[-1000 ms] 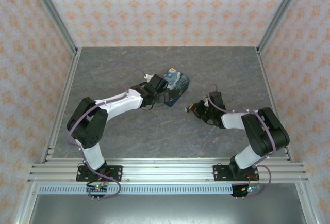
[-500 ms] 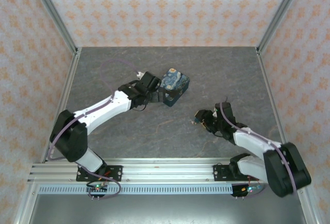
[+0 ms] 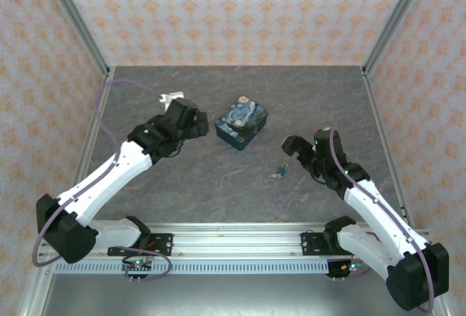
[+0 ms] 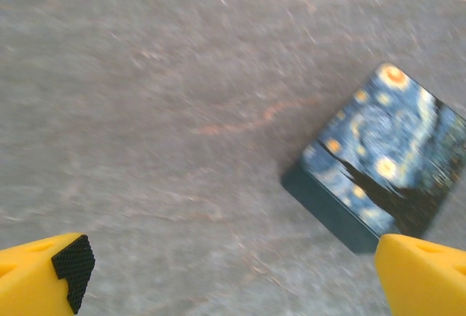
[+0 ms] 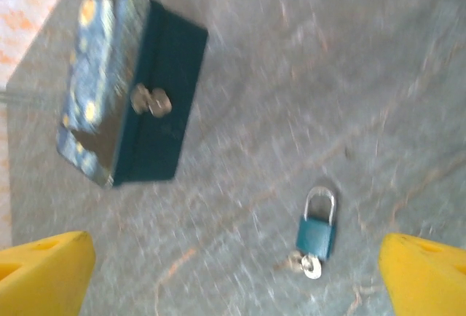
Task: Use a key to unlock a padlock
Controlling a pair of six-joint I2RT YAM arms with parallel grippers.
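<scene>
Surface: grey stone-look tabletop (image 3: 218, 192), patterned walls (image 3: 218, 17) around.
Left gripper (image 4: 237, 276): I read the jaws spread wide, empty; painted box (image 4: 382, 163) ahead, toward the right finger.
Right gripper (image 5: 237, 279): jaws spread, empty.
Padlock (image 5: 318, 230): flat on the tabletop, just ahead of the right jaws; key (image 5: 306, 265) at its base.

No writing, label, brand name or number can be read. The box (image 5: 109, 90), ahead and to the left of the right gripper (image 5: 234, 276), carries only a swirling night-sky picture with no lettering. The padlock (image 5: 317, 236), lying just ahead of that gripper's spread fingers, is too small and blurred to show any marking on its body.
</scene>
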